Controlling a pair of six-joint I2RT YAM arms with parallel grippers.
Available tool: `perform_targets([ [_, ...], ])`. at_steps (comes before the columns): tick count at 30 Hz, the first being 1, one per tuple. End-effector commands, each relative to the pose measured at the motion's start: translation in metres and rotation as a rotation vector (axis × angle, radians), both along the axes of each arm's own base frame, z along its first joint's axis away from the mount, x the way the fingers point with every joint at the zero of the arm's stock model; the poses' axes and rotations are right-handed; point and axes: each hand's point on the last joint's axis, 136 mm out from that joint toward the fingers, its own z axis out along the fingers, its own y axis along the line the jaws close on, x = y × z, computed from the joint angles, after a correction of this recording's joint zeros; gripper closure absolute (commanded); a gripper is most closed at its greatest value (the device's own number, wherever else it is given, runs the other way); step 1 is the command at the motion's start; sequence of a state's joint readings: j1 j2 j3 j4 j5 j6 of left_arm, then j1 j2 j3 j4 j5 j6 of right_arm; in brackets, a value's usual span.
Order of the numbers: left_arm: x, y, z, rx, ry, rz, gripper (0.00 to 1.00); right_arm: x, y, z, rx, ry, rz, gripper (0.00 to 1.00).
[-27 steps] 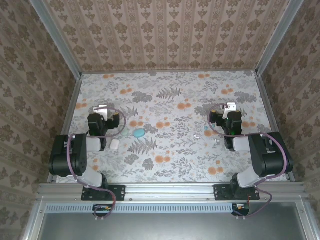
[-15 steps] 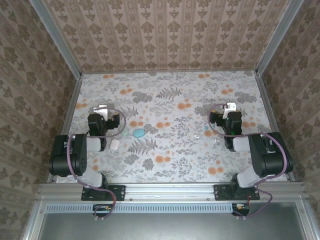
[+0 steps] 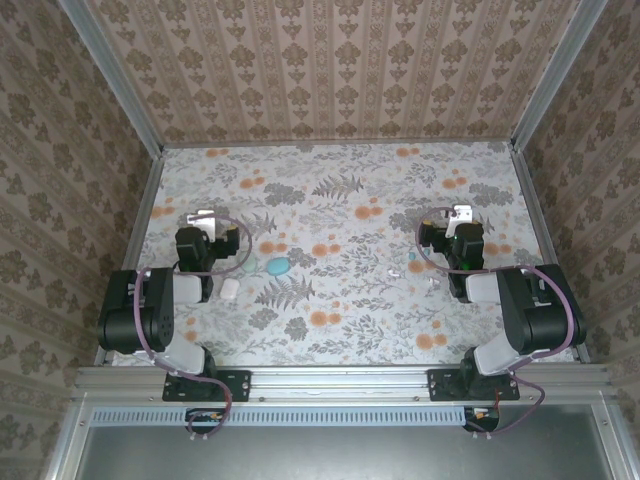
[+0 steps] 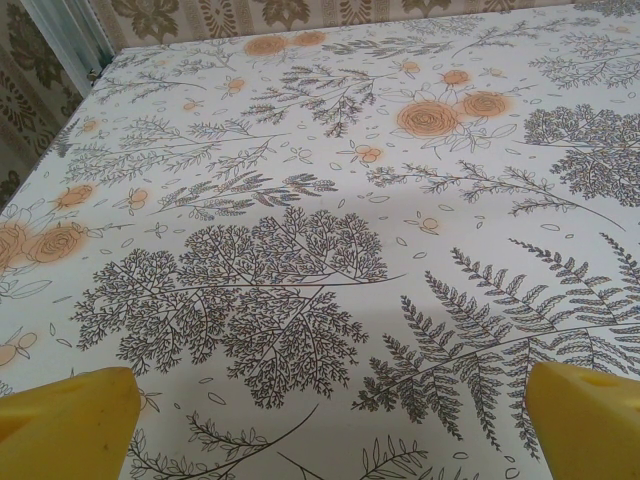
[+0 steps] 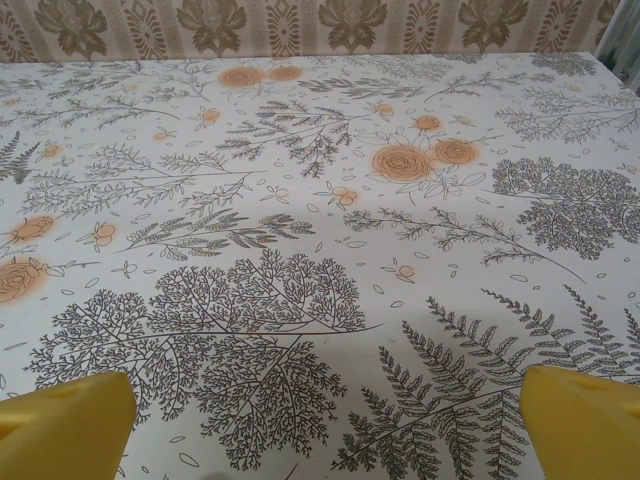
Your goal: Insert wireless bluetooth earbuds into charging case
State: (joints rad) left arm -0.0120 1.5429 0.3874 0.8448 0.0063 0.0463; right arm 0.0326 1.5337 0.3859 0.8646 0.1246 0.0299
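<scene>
The charging case (image 3: 277, 266) is a small teal oval lying on the floral table, with a paler separate item just to its left. Two tiny whitish earbuds (image 3: 393, 270) (image 3: 432, 284) lie apart, right of centre. My left gripper (image 3: 203, 218) rests to the left of the case and stands open. My right gripper (image 3: 460, 215) sits up and to the right of the earbuds, also open. In the left wrist view the left gripper (image 4: 330, 430) has wide-set yellow fingertips (image 4: 65, 420) over bare cloth. The right gripper (image 5: 325, 425) looks the same in the right wrist view.
A small white rounded-square item (image 3: 229, 289) lies just below and left of the case, close to the left arm. Patterned walls (image 3: 330, 70) enclose the table at the back and both sides. A metal rail (image 3: 340, 380) runs along the near edge.
</scene>
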Motion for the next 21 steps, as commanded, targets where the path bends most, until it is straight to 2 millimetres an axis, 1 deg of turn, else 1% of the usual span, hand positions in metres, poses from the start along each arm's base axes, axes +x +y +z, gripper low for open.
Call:
perform_targets([
  [1, 0.006, -0.002, 0.010, 0.000, -0.027, -0.021, 0.00, 0.005, -0.001, 0.008, 0.007, -0.020, -0.004, 0.00],
  [3, 0.006, -0.002, 0.011, 0.001, -0.026, -0.024, 0.00, 0.005, 0.000, 0.008, 0.008, -0.022, 0.000, 0.00],
  [5, 0.005, -0.002, 0.014, 0.001, -0.032, -0.020, 0.00, 0.005, 0.005, 0.008, 0.005, -0.017, 0.032, 0.00],
  [7, 0.002, 0.004, 0.021, -0.003, -0.045, 0.015, 0.00, 0.005, 0.012, 0.011, -0.001, -0.019, 0.067, 0.00],
  [9, -0.001, 0.011, 0.030, -0.024, -0.044, 0.053, 0.00, 0.004, 0.012, 0.016, -0.002, -0.017, 0.064, 0.00],
  [10, -0.002, 0.016, 0.034, -0.038, -0.034, 0.072, 0.00, 0.005, 0.011, 0.024, -0.001, -0.013, 0.062, 0.00],
  [11, -0.003, 0.019, 0.036, -0.051, -0.019, 0.086, 0.00, 0.004, 0.011, 0.027, 0.005, 0.019, 0.060, 0.00],
  [12, -0.005, 0.022, 0.039, -0.070, 0.005, 0.114, 0.00, 0.005, 0.011, 0.025, 0.027, 0.090, 0.050, 0.00],
  [13, -0.008, 0.029, 0.043, -0.094, 0.035, 0.169, 0.00, 0.004, 0.011, 0.037, 0.050, 0.128, 0.039, 0.00],
  [15, -0.017, 0.045, 0.048, -0.150, 0.122, 0.303, 0.00, -0.001, 0.013, 0.044, 0.101, 0.210, 0.022, 0.00],
  [17, -0.033, 0.059, 0.049, -0.203, 0.232, 0.450, 0.00, -0.007, 0.018, 0.056, 0.176, 0.246, 0.011, 0.00],
  [18, -0.043, 0.062, 0.049, -0.226, 0.293, 0.496, 0.00, -0.011, 0.024, 0.062, 0.226, 0.264, 0.024, 0.00],
  [20, -0.057, 0.057, 0.044, -0.267, 0.395, 0.503, 0.00, -0.020, 0.047, 0.072, 0.316, 0.306, 0.127, 0.00],
  [21, -0.067, 0.055, 0.039, -0.293, 0.446, 0.522, 0.01, -0.026, 0.060, 0.076, 0.374, 0.324, 0.184, 0.00],
])
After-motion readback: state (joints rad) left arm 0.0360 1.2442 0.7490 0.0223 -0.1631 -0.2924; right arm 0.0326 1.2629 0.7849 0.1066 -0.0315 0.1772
